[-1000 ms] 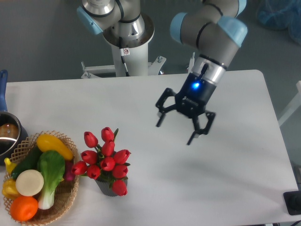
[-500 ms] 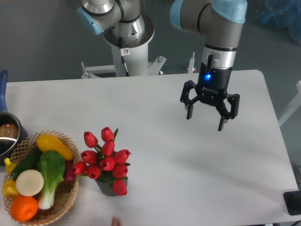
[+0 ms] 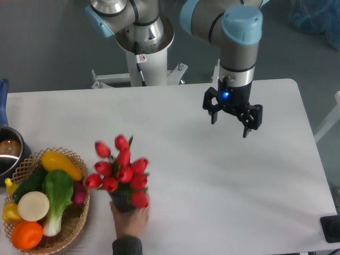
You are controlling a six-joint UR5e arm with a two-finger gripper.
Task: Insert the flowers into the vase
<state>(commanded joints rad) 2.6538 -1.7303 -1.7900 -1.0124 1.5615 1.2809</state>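
The flowers (image 3: pixel 121 171), a bunch of red tulips, stand in the vase (image 3: pixel 121 202) at the front left of the white table (image 3: pixel 212 186). Only a dark sliver of the vase shows, because a person's hand (image 3: pixel 130 221) reaching from the front edge wraps around it. The bunch looks slightly blurred. My gripper (image 3: pixel 230 125) hangs open and empty above the right middle of the table, far from the flowers, its fingers pointing down.
A wicker basket (image 3: pixel 74 220) of toy vegetables and fruits sits left of the flowers. A metal pot (image 3: pixel 9 151) with a blue handle stands at the left edge. The arm's base (image 3: pixel 142 37) rises behind the table.
My gripper has come down and drawn back toward the table's rear right, turning upright. A hand has come in from the front edge and taken hold of the vase, shifting the flowers slightly.
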